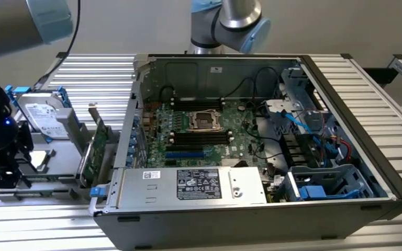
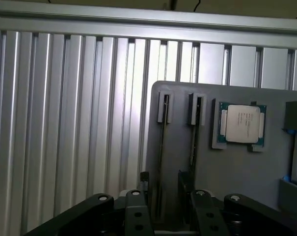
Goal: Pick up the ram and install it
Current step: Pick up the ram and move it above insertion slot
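Two thin dark sticks stand on edge in clip-ended slots of a grey holder tray [image 2: 236, 167]; I take them for the ram [image 2: 162, 147], with the second stick [image 2: 194, 147] beside it. My gripper [image 2: 169, 216] hovers over the tray's near end, open, its black fingers [image 2: 136, 211] set apart on either side of the first stick's line and holding nothing. In the exterior view the gripper [image 1: 2, 167] is a dark mass at the far left, over the same tray [image 1: 47, 183]. The open computer case [image 1: 257, 136] lies in the middle, with black memory slots [image 1: 199, 137] on its motherboard.
A processor chip [image 2: 241, 123] sits in a pocket of the tray beside the sticks. A silver hard drive with blue rails [image 1: 44, 117] and a tall green expansion card [image 1: 100, 144] stand between my gripper and the case. Ribbed aluminium table [image 2: 65, 123] surrounds everything.
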Motion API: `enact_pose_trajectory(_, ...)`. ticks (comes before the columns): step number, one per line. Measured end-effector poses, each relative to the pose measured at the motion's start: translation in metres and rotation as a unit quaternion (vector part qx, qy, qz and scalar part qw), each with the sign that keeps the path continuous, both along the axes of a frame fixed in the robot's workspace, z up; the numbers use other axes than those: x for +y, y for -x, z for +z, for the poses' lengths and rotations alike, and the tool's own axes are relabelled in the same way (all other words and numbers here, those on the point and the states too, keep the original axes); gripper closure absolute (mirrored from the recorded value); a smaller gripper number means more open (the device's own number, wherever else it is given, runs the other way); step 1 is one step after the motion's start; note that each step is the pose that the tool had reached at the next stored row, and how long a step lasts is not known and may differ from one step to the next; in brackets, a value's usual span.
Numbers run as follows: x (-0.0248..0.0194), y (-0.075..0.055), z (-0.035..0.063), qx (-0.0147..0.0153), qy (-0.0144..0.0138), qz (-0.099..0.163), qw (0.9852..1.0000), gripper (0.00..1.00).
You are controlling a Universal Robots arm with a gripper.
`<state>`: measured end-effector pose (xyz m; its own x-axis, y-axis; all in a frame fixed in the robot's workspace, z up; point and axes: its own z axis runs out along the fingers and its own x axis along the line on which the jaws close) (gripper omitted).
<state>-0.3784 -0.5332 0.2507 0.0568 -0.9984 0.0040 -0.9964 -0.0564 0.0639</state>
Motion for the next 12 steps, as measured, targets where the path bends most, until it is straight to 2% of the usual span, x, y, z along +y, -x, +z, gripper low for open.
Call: enact_pose_trajectory(12,0.0000,0.000,-0.0219,0.0000,0.0000,0.012,0.9999,0.63)
